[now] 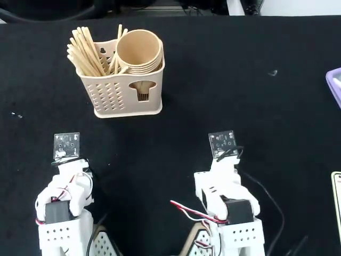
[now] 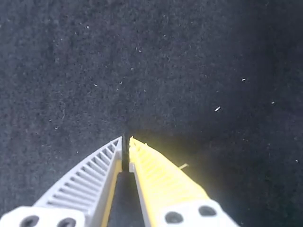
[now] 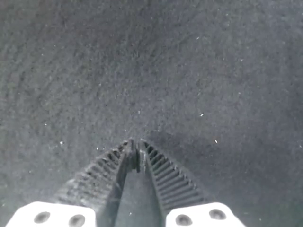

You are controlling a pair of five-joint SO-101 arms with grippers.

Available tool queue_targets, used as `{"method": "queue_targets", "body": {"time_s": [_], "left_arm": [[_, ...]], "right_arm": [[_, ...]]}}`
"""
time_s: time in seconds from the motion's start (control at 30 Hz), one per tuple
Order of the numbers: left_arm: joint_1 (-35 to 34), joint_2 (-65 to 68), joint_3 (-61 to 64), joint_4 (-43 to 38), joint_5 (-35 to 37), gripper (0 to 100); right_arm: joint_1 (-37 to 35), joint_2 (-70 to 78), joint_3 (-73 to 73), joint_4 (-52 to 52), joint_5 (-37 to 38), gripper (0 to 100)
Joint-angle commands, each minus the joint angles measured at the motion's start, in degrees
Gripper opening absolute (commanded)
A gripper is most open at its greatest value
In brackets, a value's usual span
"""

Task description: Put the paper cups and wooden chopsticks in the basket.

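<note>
Cups [image 1: 138, 50] and chopsticks [image 1: 85, 50] stand in the basket [image 1: 120, 98], well ahead of the left gripper [image 2: 126, 140] and right gripper [image 3: 135, 142], both pressed together.

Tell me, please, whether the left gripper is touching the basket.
Apart: the high view shows the basket well clear of both arms; the left gripper faces bare cloth.

Black cloth tabletop [image 1: 256, 106]; purple object [image 1: 334, 85] at right edge; pale surface [image 1: 303, 6] beyond far edge.
</note>
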Motion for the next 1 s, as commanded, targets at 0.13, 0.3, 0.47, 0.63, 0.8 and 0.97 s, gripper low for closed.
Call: {"method": "queue_targets", "body": {"time_s": [0.13, 0.3, 0.47, 0.63, 0.8, 0.97], "left_arm": [[-0.5, -0.4, 1.4, -0.8, 0.7, 3], [-0.1, -0.4, 1.4, -0.8, 0.7, 3], [0.0, -0.8, 1.4, -0.8, 0.7, 3], [3.5, -0.9, 1.4, -0.8, 0.7, 3], [10.6, -0.9, 1.4, -0.8, 0.7, 3], [10.5, -0.9, 1.4, -0.8, 0.7, 3]], "right_arm": [[0.3, -2.9, 0.0, 0.4, 0.4, 1.3], [4.6, -5.6, 0.0, 0.4, 0.5, 1.3], [7.0, -5.6, 0.0, 0.4, 0.5, 1.3], [7.4, -5.6, 0.0, 0.4, 0.5, 1.3], [7.2, -5.4, 0.0, 0.4, 0.5, 1.3], [7.3, -5.4, 0.0, 0.4, 0.5, 1.3]]}}
